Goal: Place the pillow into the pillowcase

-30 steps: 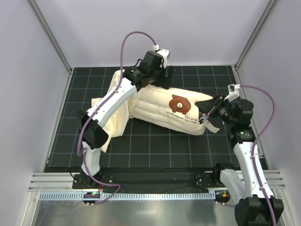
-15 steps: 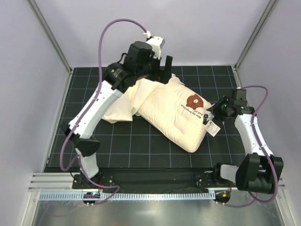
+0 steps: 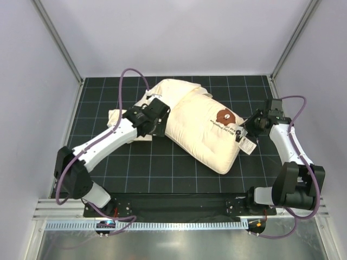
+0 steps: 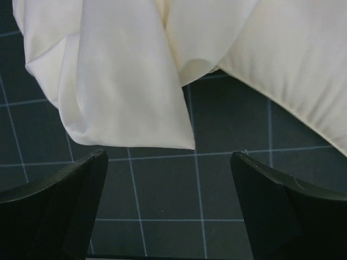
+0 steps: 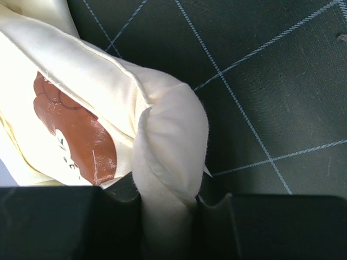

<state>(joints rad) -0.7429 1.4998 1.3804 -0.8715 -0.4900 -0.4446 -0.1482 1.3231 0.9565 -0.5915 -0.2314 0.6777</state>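
The pillow (image 3: pixel 209 135) lies slantwise on the mat, its brown logo (image 3: pixel 223 116) up and its white tag (image 3: pixel 246 145) at the right edge. The pillowcase (image 3: pixel 165 91) lies limp over and around the pillow's far left end, and a fold of it spreads out under my left arm. My left gripper (image 3: pixel 157 124) is open and empty, well above the mat at the pillowcase's near edge. In the left wrist view the pillowcase fold (image 4: pixel 124 92) hangs just beyond that gripper (image 4: pixel 168 157). My right gripper (image 3: pixel 250 125) is shut on the pillow's right corner (image 5: pixel 168 124).
The black gridded mat (image 3: pixel 162 168) covers the table. Grey walls with metal posts close in the left, back and right sides. A metal rail (image 3: pixel 162 225) runs along the near edge by the arm bases.
My left arm came down from high at the back and now sits well above the mat by the pillow's left end. The pillow swung slantwise, my right gripper still holding its corner.
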